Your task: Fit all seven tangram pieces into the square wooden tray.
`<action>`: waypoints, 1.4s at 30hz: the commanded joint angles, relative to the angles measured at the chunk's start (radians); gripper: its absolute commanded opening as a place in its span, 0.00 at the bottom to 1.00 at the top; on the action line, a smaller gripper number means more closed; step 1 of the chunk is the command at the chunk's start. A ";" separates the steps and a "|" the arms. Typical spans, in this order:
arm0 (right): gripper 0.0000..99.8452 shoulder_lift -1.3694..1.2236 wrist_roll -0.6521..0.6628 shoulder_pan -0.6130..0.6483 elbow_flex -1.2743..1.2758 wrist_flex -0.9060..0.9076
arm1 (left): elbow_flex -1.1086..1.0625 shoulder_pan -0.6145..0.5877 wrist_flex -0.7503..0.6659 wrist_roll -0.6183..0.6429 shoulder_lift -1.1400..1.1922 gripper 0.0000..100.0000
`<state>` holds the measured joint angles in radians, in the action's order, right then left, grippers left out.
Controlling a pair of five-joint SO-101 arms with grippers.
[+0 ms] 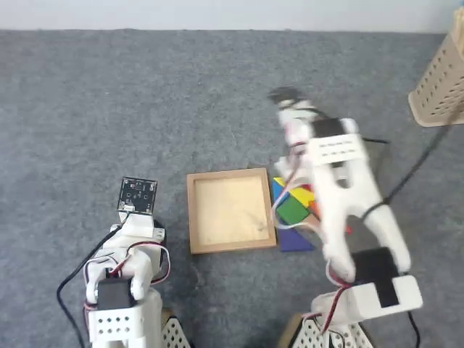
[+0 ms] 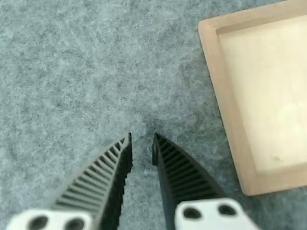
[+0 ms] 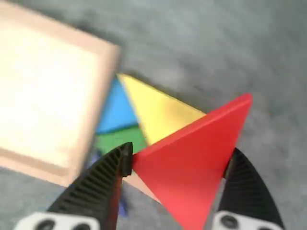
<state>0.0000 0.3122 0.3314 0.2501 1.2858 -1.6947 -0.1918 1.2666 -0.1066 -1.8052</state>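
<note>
Tray: the square wooden tray (image 1: 194, 217) lies near the middle of the worktop, toward the edge where the arm bases stand. Nothing is in it.
Right claw: the right claw (image 3: 180, 158) is clamped on the red triangle (image 3: 196, 163), 1 finger on each side, above the loose pile.
Loose pieces: the yellow triangle (image 3: 153, 112), blue piece (image 3: 117, 112) and green piece (image 3: 117, 139) lie bunched just beside the tray's rim, on the right arm's side.
Left claw: the left claw (image 2: 142, 143) is narrow, with a slim gap and nothing in it. It hangs over bare worktop on the tray's other side.
Risk 1: the fingers bear on slanted edges, so the triangle could pivot or squirt out if the grip loosens.
Risk 2: a corner landing on the rim would leave the piece propped and tilted – not flat inside.
Risk 3: a low pass could nudge the pile or shove the tray, which does not look fixed down.
</note>
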 commanded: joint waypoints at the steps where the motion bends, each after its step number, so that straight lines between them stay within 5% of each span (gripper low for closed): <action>1: 0.20 -0.001 0.072 0.148 -0.118 0.007 | 0.008 0.002 0.000 0.008 -0.023 0.07; 9: 0.20 -0.217 0.338 0.346 -0.262 0.008 | 0.008 0.002 0.000 0.008 -0.023 0.07; 20: 0.22 -0.343 0.571 0.377 -0.322 0.007 | 0.008 0.002 0.000 0.008 -0.023 0.07; 26: 0.33 -0.392 0.577 0.414 -0.391 0.065 | 0.008 0.002 0.000 0.008 -0.023 0.07; 32: 0.33 -0.427 0.577 0.410 -0.430 0.076 | 0.008 0.002 0.000 0.008 -0.023 0.07; 42: 0.13 -0.251 0.336 0.292 -0.526 0.194 | 0.008 0.002 0.000 0.008 -0.023 0.07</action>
<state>-0.3943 0.7465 0.6720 -0.2071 1.4484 -1.6947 -0.1918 1.2666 -0.1066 -1.8052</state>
